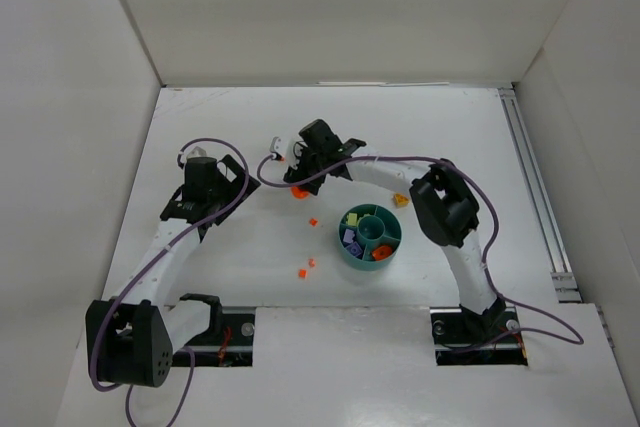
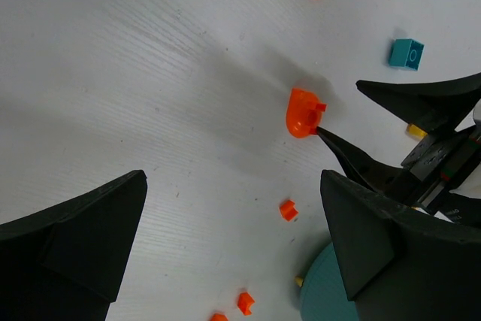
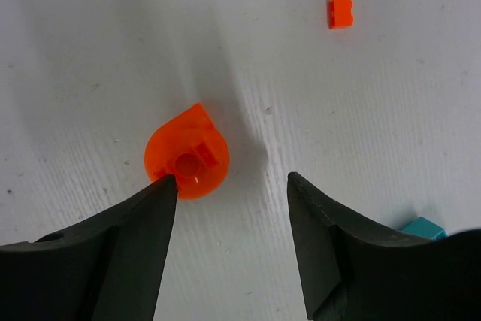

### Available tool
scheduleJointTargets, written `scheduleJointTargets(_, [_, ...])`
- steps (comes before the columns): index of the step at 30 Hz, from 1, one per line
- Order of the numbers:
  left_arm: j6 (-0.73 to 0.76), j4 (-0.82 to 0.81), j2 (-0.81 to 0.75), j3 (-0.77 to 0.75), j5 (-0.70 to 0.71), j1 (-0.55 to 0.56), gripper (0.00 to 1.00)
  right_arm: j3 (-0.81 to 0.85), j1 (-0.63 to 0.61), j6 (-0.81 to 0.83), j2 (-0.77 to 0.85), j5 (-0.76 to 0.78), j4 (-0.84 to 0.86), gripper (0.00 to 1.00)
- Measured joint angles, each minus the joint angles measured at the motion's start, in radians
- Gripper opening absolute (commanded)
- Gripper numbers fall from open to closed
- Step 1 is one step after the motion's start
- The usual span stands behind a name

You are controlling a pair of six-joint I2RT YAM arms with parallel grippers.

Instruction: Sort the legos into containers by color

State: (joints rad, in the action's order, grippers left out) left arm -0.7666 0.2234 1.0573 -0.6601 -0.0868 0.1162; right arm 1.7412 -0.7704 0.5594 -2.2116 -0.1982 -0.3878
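Beneath the right hand (image 3: 231,178), orange lego (image 3: 188,148) partly hidden, dish (image 2: 317,298) cut off.

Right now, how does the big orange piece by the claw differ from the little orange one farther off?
Shape: the big orange piece is rounded with a central stud; the little orange one is a plain block. Size: the big piece is much wider than the little one. Place: the big piece lies at a fingertip of the open right gripper; the little one sits apart. Both are orange, lying on the table.
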Motion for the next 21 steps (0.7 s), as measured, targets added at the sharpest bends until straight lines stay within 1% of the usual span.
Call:
scheduleJointTargets(3, [0.0, -0.001, 0.002, 0.0, 0.0, 0.0, 1.0, -0.035, 0.002, 0.016, 0.021, -0.033, 0.021, 0.66])
scheduleJointTargets(6, [0.0, -0.003, 0.004, 0.0, 0.0, 0.0, 1.0, -0.084, 0.002, 0.039, 0.054, -0.048, 0.03, 0.69])
scheduleJointTargets(7, [0.0, -0.003, 0.006, 0.0, 0.0, 0.0, 1.0, -0.102, 0.002, 0.053, 0.069, -0.055, 0.032, 0.74])
scheduleJointTargets(13, [0.0, -0.003, 0.008, 0.0, -0.003, 0.0, 1.0, -0.148, -0.002, 0.12, 0.136, -0.104, 0.051, 0.76])
scheduleJointTargets(21, [0.001, -0.003, 0.008, 0.0, -0.003, 0.0, 1.0, -0.154, -0.01, 0.175, 0.137, -0.139, 0.061, 0.76])
